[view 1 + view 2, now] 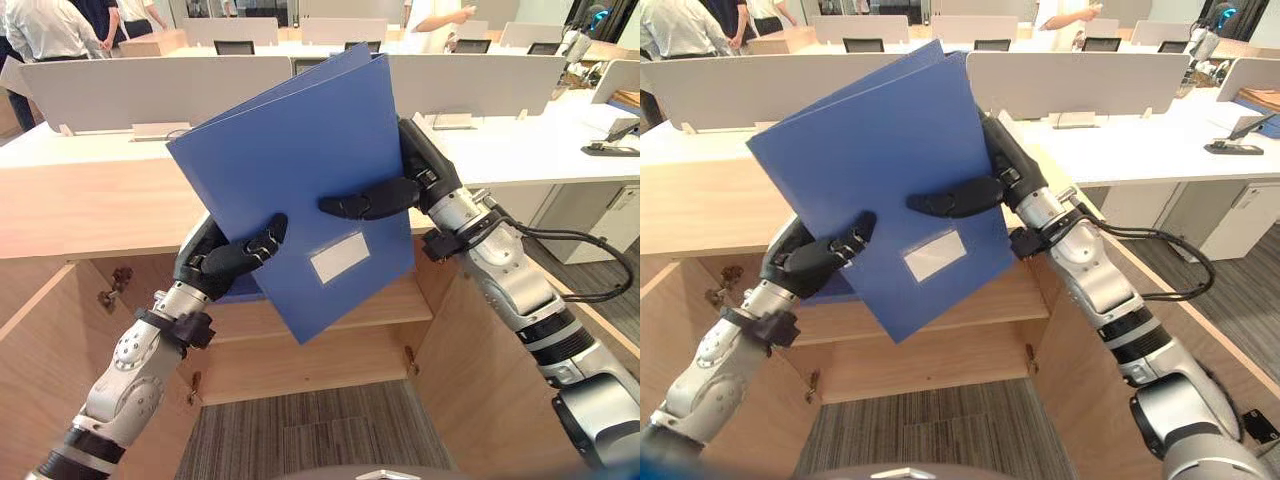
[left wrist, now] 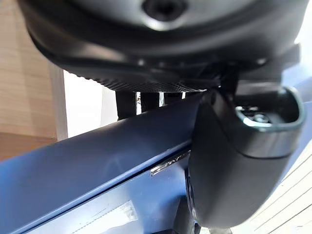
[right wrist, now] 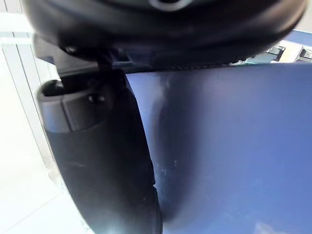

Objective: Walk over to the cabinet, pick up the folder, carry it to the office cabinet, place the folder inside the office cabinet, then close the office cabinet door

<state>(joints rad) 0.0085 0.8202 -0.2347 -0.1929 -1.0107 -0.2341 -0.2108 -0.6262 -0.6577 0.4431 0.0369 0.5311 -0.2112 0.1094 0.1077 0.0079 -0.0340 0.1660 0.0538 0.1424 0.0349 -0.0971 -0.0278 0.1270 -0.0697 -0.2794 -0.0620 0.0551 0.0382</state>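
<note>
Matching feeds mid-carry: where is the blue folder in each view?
Left eye view: folder at centre, tilted, pinched between left hand and right hand.
Right eye view: folder centre-left, same tilt.
Left wrist view: folder seen along its face, thumb pressing on it.
Right wrist view: folder beside the thumb.
Shared landmark: white label on the cover, in both eye views.

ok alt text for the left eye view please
The left hand and right hand grip a tilted blue folder between thumbs and fingers, above an open wooden cabinet. White office desks with dividers lie beyond.
</note>
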